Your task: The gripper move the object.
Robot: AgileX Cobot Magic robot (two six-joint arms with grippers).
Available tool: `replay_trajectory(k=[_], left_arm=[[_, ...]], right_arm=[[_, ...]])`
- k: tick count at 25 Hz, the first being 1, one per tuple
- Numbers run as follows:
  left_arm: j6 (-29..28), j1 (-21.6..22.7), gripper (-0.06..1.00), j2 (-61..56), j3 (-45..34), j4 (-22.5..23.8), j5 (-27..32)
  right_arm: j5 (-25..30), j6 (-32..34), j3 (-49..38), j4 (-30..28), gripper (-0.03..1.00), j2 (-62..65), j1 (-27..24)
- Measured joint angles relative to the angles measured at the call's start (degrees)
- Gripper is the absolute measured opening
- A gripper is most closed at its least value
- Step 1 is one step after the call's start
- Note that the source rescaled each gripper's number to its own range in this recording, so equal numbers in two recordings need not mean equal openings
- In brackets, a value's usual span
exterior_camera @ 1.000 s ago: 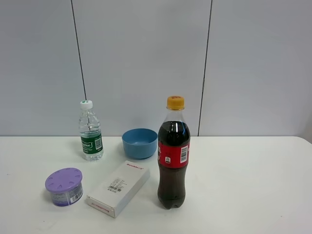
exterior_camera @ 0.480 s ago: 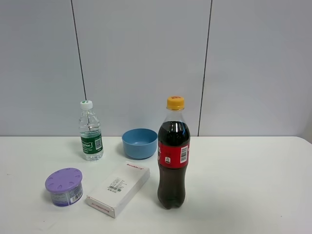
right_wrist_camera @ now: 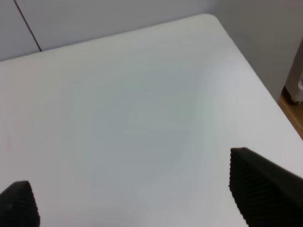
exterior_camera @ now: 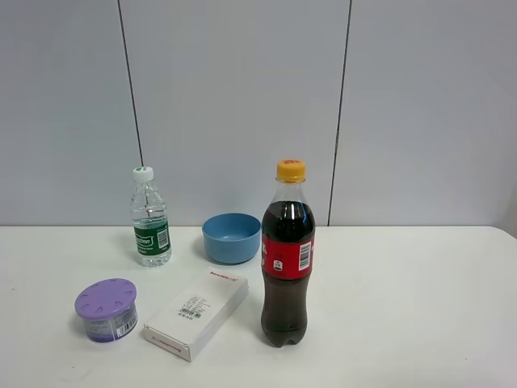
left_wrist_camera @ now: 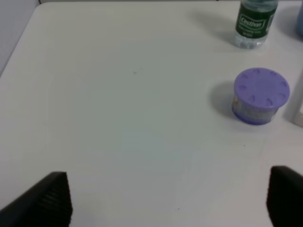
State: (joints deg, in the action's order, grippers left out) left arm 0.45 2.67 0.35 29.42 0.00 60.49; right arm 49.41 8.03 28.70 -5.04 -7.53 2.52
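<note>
Lilac-lidded tub (exterior_camera: 107,310) sits upright on the white table (exterior_camera: 404,307) toward 8 o'clock in the high view, untouched, just beside the flat white box (exterior_camera: 196,312) at its 3 o'clock, with the water bottle (exterior_camera: 150,218) at its 1 o'clock. Blue bowl (exterior_camera: 232,237) stands near the cola bottle (exterior_camera: 287,255), at that bottle's 11 o'clock. Left claw (left_wrist_camera: 165,201) is released, fingertips spread wide over bare table with the tub well apart from them; right claw (right_wrist_camera: 137,196) is likewise released, over bare table.
</note>
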Motion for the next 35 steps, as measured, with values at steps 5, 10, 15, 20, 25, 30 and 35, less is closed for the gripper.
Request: replay_trajectory(k=[5, 10, 15, 20, 25, 30, 35], left_arm=[[0.0, 0.0, 1.0, 0.0, 0.0, 0.0, 0.0], [0.0, 0.0, 1.0, 0.0, 0.0, 0.0, 0.0], [0.0, 0.0, 1.0, 0.0, 0.0, 0.0, 0.0], [0.0, 0.0, 1.0, 0.0, 0.0, 0.0, 0.0], [0.0, 0.0, 1.0, 0.0, 0.0, 0.0, 0.0], [0.0, 0.0, 1.0, 0.0, 0.0, 0.0, 0.0], [0.0, 0.0, 1.0, 0.0, 0.0, 0.0, 0.0]], right_arm=[[0.0, 0.4, -0.6, 0.2, 0.34, 4.2, -0.3], [0.1, 1.5, -0.6, 0.2, 0.34, 4.3, -0.3], [0.2, 2.4, -0.6, 0.3, 0.34, 4.3, -0.3], [10.0, 2.3, 0.9, 0.4, 0.34, 2.1, -0.3], [11.8, 2.3, 0.0, 1.0, 0.34, 1.2, -0.3], [11.4, 2.2, -0.6, 1.6, 0.34, 6.1, -0.3], [11.4, 2.9, -0.6, 0.8, 0.34, 7.6, -1.2]])
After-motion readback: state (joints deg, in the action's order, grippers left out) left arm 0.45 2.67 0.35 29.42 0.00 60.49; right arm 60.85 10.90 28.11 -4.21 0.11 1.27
